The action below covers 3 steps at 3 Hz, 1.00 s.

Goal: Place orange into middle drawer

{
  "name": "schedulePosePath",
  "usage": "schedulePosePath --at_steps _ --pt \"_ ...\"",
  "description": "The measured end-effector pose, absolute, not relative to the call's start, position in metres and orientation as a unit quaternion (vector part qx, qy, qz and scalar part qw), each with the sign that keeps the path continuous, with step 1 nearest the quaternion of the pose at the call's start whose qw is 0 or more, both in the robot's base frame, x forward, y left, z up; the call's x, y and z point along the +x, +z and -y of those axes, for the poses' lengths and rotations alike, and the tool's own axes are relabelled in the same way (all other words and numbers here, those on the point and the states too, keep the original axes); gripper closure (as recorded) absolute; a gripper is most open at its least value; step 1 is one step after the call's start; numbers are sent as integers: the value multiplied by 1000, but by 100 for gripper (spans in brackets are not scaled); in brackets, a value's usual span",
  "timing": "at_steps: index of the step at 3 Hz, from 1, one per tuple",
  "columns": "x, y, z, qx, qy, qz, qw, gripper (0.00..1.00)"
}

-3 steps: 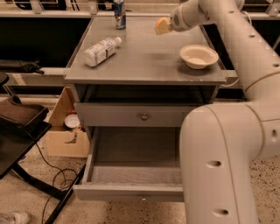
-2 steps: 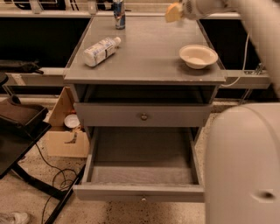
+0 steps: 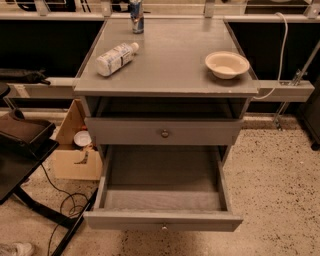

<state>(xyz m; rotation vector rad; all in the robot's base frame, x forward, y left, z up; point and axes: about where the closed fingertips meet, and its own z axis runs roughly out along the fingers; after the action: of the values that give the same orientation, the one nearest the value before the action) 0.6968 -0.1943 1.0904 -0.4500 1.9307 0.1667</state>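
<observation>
The orange cannot be seen anywhere in the camera view. The middle drawer (image 3: 162, 200) is pulled far out from under the desk (image 3: 170, 75), and its grey floor shows. The gripper is out of the view too, so nobody can tell how its jaws stand or what they hold. Just under the desk top, the upper drawer (image 3: 162, 131) is pushed in. On the desk, a cream bowl (image 3: 226, 64) sits near the right edge, a plastic bottle (image 3: 116, 58) lies on its side near the left edge, and a can (image 3: 136, 10) stands at the back.
</observation>
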Motion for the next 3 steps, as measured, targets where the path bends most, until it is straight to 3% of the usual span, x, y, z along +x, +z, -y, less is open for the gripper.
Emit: schedulePosePath --at_steps 2,3 --pt "566 995 192 -214 79 -882 412 100" --pt "532 930 205 -205 109 -901 366 100"
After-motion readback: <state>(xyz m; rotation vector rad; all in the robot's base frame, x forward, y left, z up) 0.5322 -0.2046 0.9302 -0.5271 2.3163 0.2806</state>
